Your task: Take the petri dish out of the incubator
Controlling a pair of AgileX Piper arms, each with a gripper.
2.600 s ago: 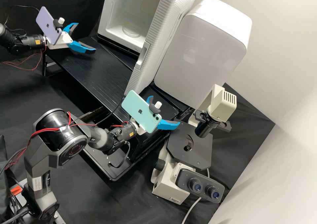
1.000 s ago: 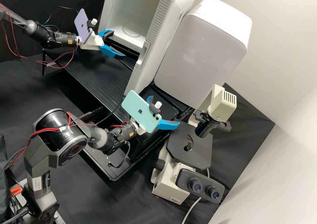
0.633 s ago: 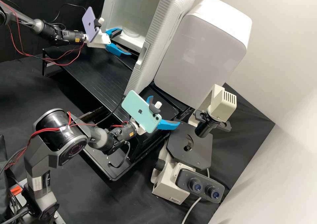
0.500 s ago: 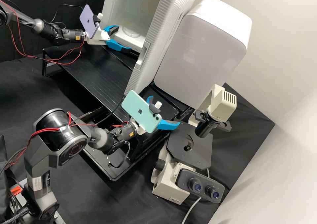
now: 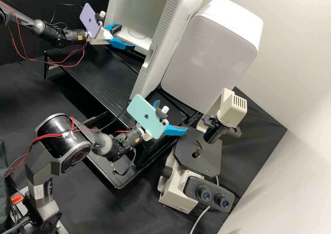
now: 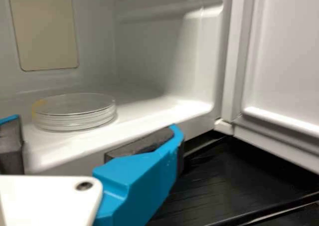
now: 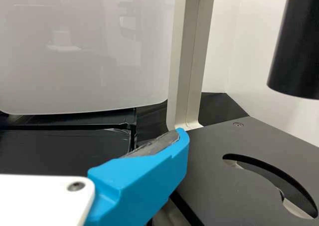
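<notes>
Inside the open white box-shaped incubator (image 5: 120,6), on its pale floor close behind the front lip: a shallow round petri dish (image 6: 75,111) of clear plastic. Lies flat, straight ahead of the left gripper (image 5: 127,37) and slightly above its blue fingers (image 6: 149,161), just beyond the lip, not touching them. Round, so without a long axis; probably fit to be taken across the width from any side. Looks transparent, with faint stacked rims, perhaps a lid on top. Left gripper: spread wide, nothing held. Much nearer to the dish than the right gripper (image 5: 170,118), likewise spread and holding nothing, well apart at the near right beside the grey-white microscope (image 5: 186,189).
</notes>
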